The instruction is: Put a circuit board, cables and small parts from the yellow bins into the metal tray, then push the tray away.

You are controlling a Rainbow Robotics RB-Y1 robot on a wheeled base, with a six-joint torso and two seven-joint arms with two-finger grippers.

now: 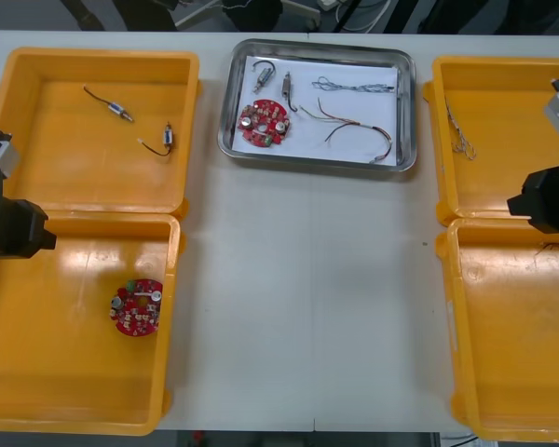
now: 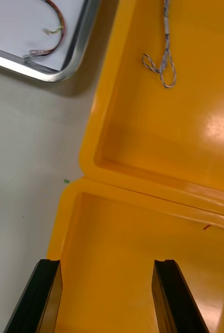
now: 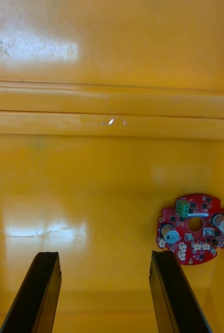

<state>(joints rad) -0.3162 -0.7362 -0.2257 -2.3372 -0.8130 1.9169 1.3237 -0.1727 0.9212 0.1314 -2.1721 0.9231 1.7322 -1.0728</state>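
The left gripper (image 3: 104, 255) has its fingers apart and empty over the near left bin (image 1: 37, 391). A spare red board (image 3: 187, 237) lies just beside one finger. The right gripper (image 2: 107, 263) is spread and empty too, over the near right bin (image 2: 117, 234).

The tray (image 1: 307, 158) sits at the far middle of the table (image 1: 307, 298). It holds a board (image 1: 264, 123), cables (image 1: 354, 88) and small parts (image 1: 288, 91). It looks hard, smooth and light, so it should slide easily. Push gently on its near rim so the loose things stay put. Nothing lies in the path, but the table's far edge is near.
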